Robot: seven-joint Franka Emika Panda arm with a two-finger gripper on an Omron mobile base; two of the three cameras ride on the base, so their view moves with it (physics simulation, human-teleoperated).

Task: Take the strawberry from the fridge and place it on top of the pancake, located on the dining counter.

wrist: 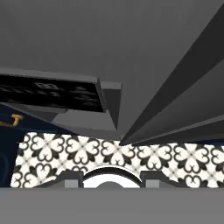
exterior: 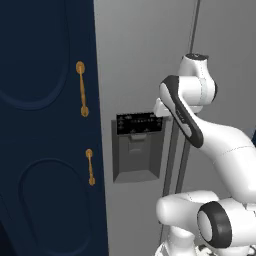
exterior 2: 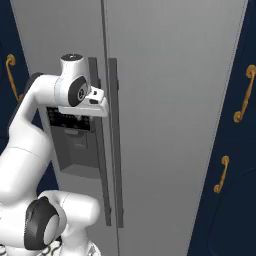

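Note:
The light-grey fridge (exterior: 140,60) (exterior 2: 170,100) (wrist: 109,39) stands with both doors closed; its black dispenser panel (exterior: 138,145) (exterior 2: 72,142) (wrist: 48,94) is on the left door. Two dark vertical bar handles (exterior 2: 114,150) (exterior: 176,160) run down the middle seam. My gripper (exterior 2: 102,105) (exterior: 159,107) (wrist: 111,179) hovers at the top of the dispenser, just left of the left handle, pointing down along the door. Its fingertips (wrist: 72,178) stand apart and hold nothing. The strawberry is hidden behind the doors. The pancake and dining counter are out of view.
Navy cabinets with gold handles flank the fridge on the left (exterior: 45,125) and on the right (exterior 2: 235,150). A black-and-white patterned tile floor (wrist: 144,159) lies below the hand.

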